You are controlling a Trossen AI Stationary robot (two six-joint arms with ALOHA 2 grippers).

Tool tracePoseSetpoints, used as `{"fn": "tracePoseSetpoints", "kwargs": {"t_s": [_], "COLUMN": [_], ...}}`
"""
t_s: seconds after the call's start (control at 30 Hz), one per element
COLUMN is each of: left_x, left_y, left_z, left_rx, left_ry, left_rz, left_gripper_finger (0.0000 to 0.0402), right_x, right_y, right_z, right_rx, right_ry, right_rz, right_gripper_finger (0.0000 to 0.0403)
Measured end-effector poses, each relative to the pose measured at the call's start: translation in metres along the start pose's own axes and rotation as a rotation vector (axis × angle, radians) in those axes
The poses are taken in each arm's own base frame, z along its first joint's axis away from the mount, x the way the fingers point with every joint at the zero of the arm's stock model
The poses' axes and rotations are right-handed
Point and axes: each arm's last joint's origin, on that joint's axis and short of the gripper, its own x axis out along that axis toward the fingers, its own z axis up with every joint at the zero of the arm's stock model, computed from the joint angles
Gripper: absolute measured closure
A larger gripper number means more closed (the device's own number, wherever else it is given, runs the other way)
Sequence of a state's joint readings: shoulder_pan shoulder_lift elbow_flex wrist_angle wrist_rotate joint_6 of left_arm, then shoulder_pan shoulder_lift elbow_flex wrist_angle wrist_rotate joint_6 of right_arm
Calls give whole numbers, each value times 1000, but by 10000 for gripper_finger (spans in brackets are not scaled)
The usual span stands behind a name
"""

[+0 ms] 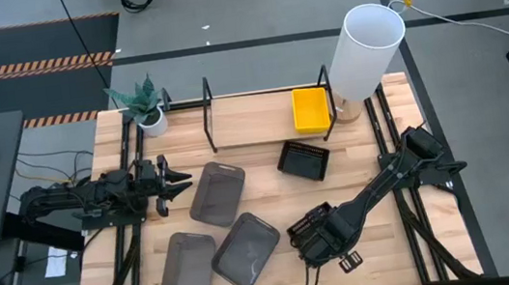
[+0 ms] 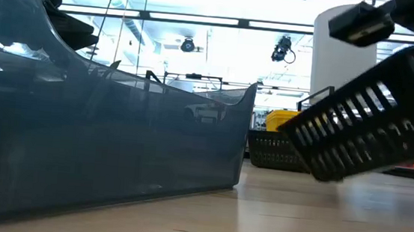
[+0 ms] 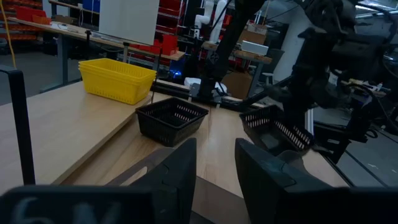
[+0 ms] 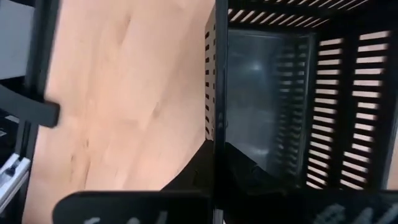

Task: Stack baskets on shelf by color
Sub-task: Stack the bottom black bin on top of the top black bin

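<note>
My right gripper [image 1: 323, 238] is shut on a small black perforated basket [image 2: 372, 119] near the table's front, right of the grey baskets. A second black basket [image 1: 303, 159] sits on the table in front of the shelf [image 1: 252, 121]. A yellow basket [image 1: 311, 109] rests on the shelf's right end. Three smoky-grey baskets [image 1: 217, 193] [image 1: 245, 251] [image 1: 187, 267] lie flat on the table. My left gripper [image 1: 180, 183] is open and hovers just left of the farthest grey basket, touching nothing. My right gripper holds the black basket by one side wall [image 4: 214, 93], one finger inside the basket and one outside. The wall runs straight in between the fingers. In the low view the basket is lifted clear of the table and tilted.
A tall white cylinder [image 1: 365, 51] stands at the shelf's right end and a potted plant [image 1: 146, 107] at its left end. Black uprights [image 1: 209, 109] frame the shelf. Bare tabletop [image 1: 271, 194] lies between the grey baskets and the resting black basket.
</note>
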State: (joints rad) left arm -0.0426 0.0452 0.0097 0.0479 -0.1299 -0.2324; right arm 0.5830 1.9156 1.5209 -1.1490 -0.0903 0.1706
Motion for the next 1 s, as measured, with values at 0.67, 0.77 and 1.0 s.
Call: {"fn": "tracePoseSetpoints", "kwargs": {"t_s": [0.67,0.77,1.0], "left_x": [0,0,0], "left_y": [0,0,0], "left_z": [0,0,0], "left_rx": [0,0,0], "left_ry": [1,0,0], "left_rz": [0,0,0], "left_gripper_finger": [285,285,285], "right_x": [-38,-33,-21], "right_y": [-80,-95,-129], "right_z": [-15,-19,-24], "right_rx": [619,655,750], "right_ry": [59,83,82], "right_rz": [-568,-594,-598], "right_gripper_finger": [393,393,393]}}
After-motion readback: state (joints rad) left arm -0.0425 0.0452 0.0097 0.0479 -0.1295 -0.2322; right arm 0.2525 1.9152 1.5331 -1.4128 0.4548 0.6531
